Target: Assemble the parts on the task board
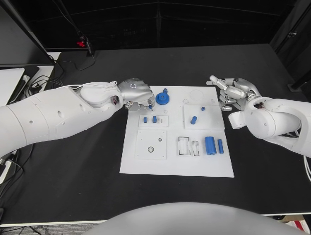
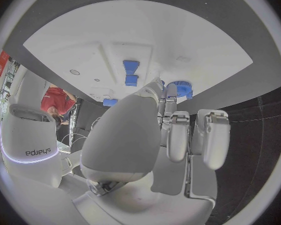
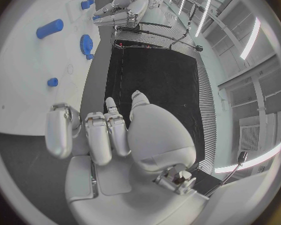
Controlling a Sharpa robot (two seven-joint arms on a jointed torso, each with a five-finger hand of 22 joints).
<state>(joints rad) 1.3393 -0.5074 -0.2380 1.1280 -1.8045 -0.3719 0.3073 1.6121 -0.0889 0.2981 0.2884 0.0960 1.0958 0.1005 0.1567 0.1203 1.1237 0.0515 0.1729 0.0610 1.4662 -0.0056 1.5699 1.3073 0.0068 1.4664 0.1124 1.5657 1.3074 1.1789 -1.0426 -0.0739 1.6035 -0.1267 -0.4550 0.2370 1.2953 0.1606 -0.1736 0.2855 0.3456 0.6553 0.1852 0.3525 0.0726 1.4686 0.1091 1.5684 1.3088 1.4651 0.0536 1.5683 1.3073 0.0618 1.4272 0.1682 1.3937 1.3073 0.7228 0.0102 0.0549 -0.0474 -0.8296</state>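
The task board (image 1: 176,164) is lying mid-frame. My left hand (image 1: 135,94) is hovering by the blue gear (image 1: 163,99), grasp unclear. My right hand (image 1: 234,93) is hanging empty, fingers apart.

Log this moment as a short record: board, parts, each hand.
board: white task board in the middle of the black table
gear: blue gear at the board's far left corner
cylinder: large blue cylinder lying in the near right area
left hand: left hand at the board's far left edge, beside the gear; grip cannot be told
right hand: right hand just off the board's far right corner, holding nothing, fingers apart
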